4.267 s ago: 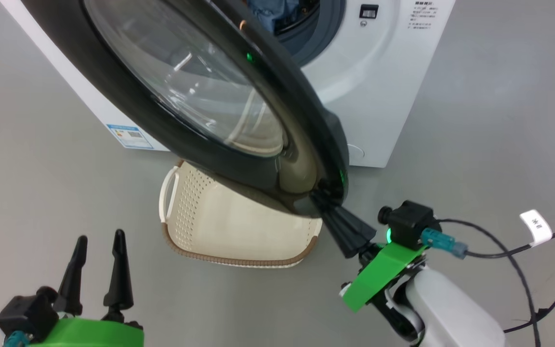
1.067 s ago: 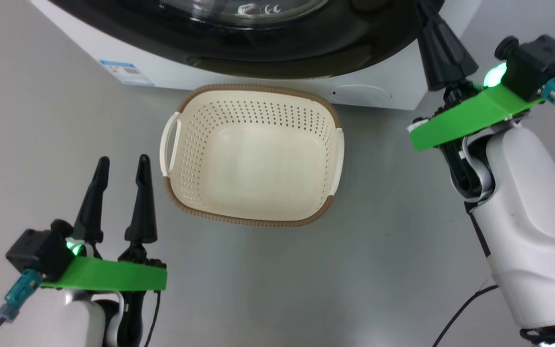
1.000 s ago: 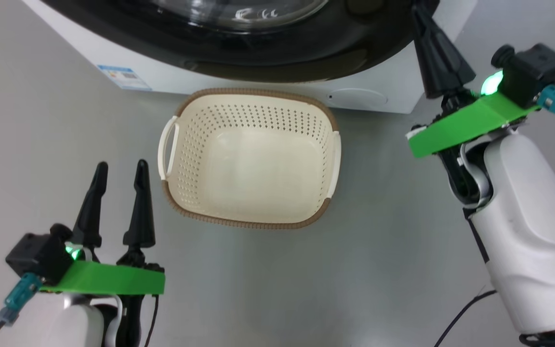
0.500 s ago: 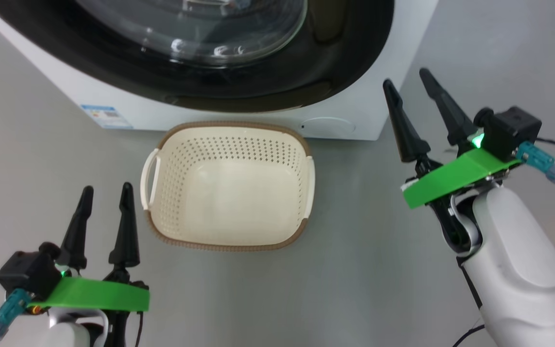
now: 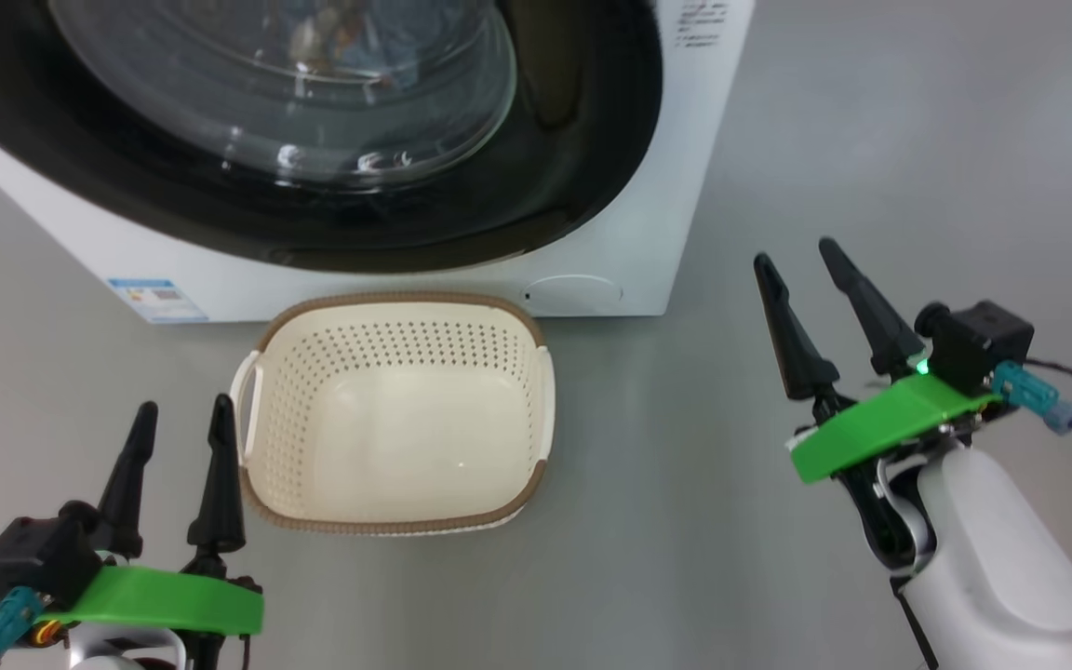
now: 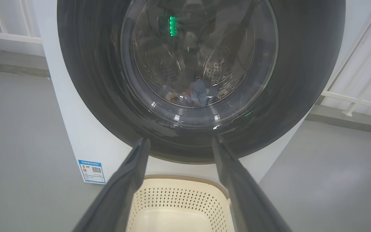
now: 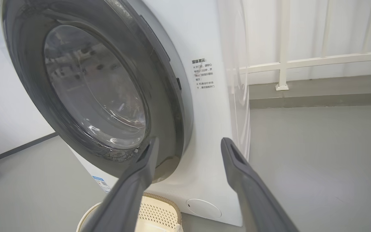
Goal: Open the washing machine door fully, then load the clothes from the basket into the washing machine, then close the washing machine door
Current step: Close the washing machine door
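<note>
Grey bare floor (image 5: 824,140) all round, and a white railing (image 7: 301,61) along the far wall in the right wrist view. The big player is the washing machine (image 5: 648,223), white and boxy, right up at the top of the head view. Its washing machine door (image 5: 573,140) lies flat against the front, glossy black rim all the way round and the glass bowl (image 5: 313,93) bulging out. Whether the latch has caught, I can't tell.

Look through that glass from the left wrist: there are the clothes (image 6: 200,93), a blue heap low in the steel drum. They look soft, limp and light, so a pinch anywhere in the bunch would lift them.

The door is another matter. I'd call it stiff, heavy and slick on that rim. The place to take it looks like the rim's edge on the right side of the head view, away from the hinge, not the glass.

On the floor just in front of the machine stands the basket (image 5: 387,354), with bare cream plastic inside. It looks light and easy to nudge.

The left gripper (image 5: 182,409) is low beside the basket, fingers spread, carrying nothing. The right gripper (image 5: 792,253) is off the machine's corner with its jaws parted and nothing between them. Loading looks done and the door looks closed.
</note>
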`<state>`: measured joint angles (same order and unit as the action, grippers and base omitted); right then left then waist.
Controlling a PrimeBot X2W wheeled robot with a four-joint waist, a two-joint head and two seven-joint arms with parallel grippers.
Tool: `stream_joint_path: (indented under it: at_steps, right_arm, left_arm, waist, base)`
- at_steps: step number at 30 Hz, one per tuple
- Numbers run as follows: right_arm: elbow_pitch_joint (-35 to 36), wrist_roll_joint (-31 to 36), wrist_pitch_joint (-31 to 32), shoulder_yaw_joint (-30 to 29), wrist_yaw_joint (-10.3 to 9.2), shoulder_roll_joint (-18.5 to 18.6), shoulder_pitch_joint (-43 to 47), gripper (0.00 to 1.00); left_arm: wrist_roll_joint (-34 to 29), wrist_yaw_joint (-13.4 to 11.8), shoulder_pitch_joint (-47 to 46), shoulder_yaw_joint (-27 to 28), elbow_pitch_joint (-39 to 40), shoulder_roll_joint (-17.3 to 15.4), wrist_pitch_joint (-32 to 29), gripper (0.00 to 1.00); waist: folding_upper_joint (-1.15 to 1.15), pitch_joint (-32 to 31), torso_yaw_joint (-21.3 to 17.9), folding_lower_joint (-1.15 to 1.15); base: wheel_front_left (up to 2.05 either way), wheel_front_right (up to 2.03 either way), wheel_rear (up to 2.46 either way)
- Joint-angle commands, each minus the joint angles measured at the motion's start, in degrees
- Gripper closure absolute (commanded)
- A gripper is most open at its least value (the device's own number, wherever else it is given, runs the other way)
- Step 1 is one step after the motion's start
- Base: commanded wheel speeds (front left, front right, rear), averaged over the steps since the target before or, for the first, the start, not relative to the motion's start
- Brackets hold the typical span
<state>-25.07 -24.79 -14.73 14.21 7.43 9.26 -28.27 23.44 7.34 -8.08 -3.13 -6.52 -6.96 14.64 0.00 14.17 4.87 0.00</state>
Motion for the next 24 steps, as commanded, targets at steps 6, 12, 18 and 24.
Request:
stream_joint_path:
  at_steps: [6, 12, 18, 24]
  right_arm:
    - [1.54, -0.08, -0.27, -0.06, 0.06, -0.47, 4.18, 0.00]
    - [2.13, 0.09, -0.27, -1.04, 0.06, -0.18, 7.24, 0.00]
    - [2.67, 0.25, -0.27, -2.69, 0.06, -0.02, 9.93, 0.00]
    - [3.39, 0.51, -0.27, -3.59, 0.06, 0.09, 11.72, 0.00]
  left_arm:
    - [-0.49, 0.14, 1.03, 3.12, 0.37, -2.28, 0.36, 0.00]
    - [-0.74, 0.14, 1.98, 4.00, 0.19, -2.40, 0.36, 0.00]
    - [-1.11, 0.14, 3.01, 4.98, -0.25, -2.49, 0.36, 0.00]
    - [-1.47, 0.14, 3.71, 5.68, -0.50, -2.47, 0.36, 0.00]
  waist:
    - [0.00, -2.89, -2.83, 0.00]
    - [0.00, -4.03, -3.91, 0.00]
    - [0.00, -5.07, -4.83, 0.00]
    - [0.00, -5.69, -5.48, 0.00]
  base:
    - [0.00, 0.00, 0.00]
    - [0.00, 0.00, 0.00]
    - [0.00, 0.00, 0.00]
    - [0.00, 0.00, 0.00]
